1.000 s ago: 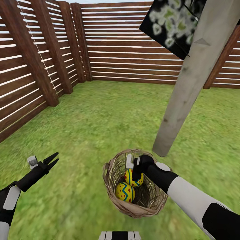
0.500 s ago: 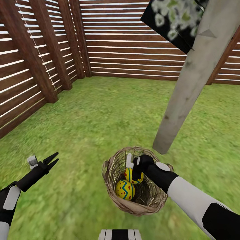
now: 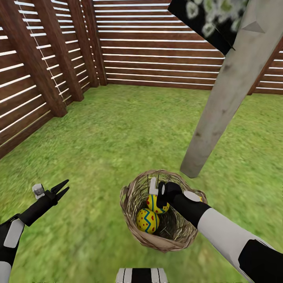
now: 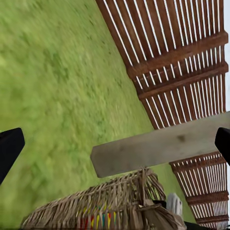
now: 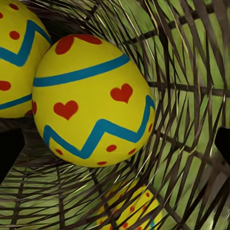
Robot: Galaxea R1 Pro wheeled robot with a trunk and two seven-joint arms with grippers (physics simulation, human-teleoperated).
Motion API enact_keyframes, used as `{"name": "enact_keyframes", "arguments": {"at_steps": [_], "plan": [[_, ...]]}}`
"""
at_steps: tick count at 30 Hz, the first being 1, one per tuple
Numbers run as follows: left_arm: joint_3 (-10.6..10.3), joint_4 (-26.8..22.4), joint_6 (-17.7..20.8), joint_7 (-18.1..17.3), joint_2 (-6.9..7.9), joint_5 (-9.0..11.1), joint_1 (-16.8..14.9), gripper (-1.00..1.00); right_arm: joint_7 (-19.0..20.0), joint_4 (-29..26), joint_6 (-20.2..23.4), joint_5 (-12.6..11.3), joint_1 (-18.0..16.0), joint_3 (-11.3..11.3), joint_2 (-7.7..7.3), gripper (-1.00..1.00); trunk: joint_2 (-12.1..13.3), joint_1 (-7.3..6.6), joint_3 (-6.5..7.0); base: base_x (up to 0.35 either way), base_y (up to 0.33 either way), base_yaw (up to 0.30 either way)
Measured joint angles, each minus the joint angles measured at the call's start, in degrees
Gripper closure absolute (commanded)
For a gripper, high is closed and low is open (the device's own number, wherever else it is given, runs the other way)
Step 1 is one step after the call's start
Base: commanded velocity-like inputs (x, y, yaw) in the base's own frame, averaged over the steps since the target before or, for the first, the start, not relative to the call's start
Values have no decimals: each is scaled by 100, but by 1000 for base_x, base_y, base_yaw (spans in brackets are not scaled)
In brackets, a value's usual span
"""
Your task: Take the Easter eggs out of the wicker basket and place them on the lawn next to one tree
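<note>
Looking down from the head camera, I see my right gripper reaching into the wicker basket, which sits on the lawn near the foot of the tree. Its black tip is right over the farther egg, but from up here I cannot tell whether its fingers are apart or closed. The nearer egg lies just beside the first one, on my side of the fingers, against the basket's near wall. My left gripper hangs over bare grass, well apart from the basket, its two black fingers spread in a narrow V with nothing between them. A brown slatted fence closes the garden beyond the tree.

On the left wrist camera, a dark fingertip sits at each side edge, set wide apart. Ahead of them lie the grass, the pale trunk and the basket's woven rim, with egg colours showing through the weave.

On the right wrist camera I am inside the basket. A large egg lies between and just ahead of the fingers; the dark fingertips at both edges stand clear of it, apart. A second egg touches it, and a third egg shows through the weave.
</note>
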Motion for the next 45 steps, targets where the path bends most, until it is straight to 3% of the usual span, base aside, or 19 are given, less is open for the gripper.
{"name": "enact_keyframes", "arguments": {"at_steps": [7,33,45], "plan": [[0,0,0,4,0,0,0,-100,-223,-2,-4,-9,0,0,18,-100,-5,10,-89,0,0,0],[0,-2,1,-7,-4,1,0,-100,-339,-10,-6,-17,0,-4,36,-100,-18,33,-289,0,0,0],[0,4,0,-6,-8,0,0,-100,-676,-11,-5,-18,0,-10,25,-100,-30,57,-488,0,0,0]]}}
